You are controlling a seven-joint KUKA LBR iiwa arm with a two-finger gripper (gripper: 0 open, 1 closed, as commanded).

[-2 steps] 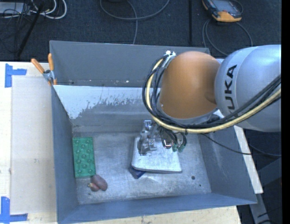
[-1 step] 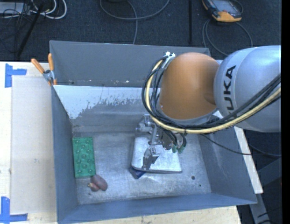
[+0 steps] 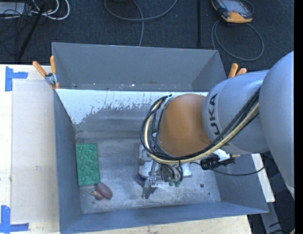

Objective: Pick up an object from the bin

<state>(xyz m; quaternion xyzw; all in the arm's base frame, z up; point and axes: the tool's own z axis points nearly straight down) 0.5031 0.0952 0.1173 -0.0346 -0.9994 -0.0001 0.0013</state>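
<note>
Your arm (image 3: 268, 106) comes in from the right and bends down over the gripper (image 3: 148, 188), which points downward and sits low. The orange wrist cover (image 3: 183, 123) is directly above the gripper tip and slightly to its right. Black and yellow cables (image 3: 152, 130) loop round that cover, above the tip. A black connector lead (image 3: 217, 162) juts out to the tip's right.

Grey bin (image 3: 122, 67) floor: green studded block (image 3: 87, 165) left, brown lump (image 3: 102, 192) just beside.
</note>
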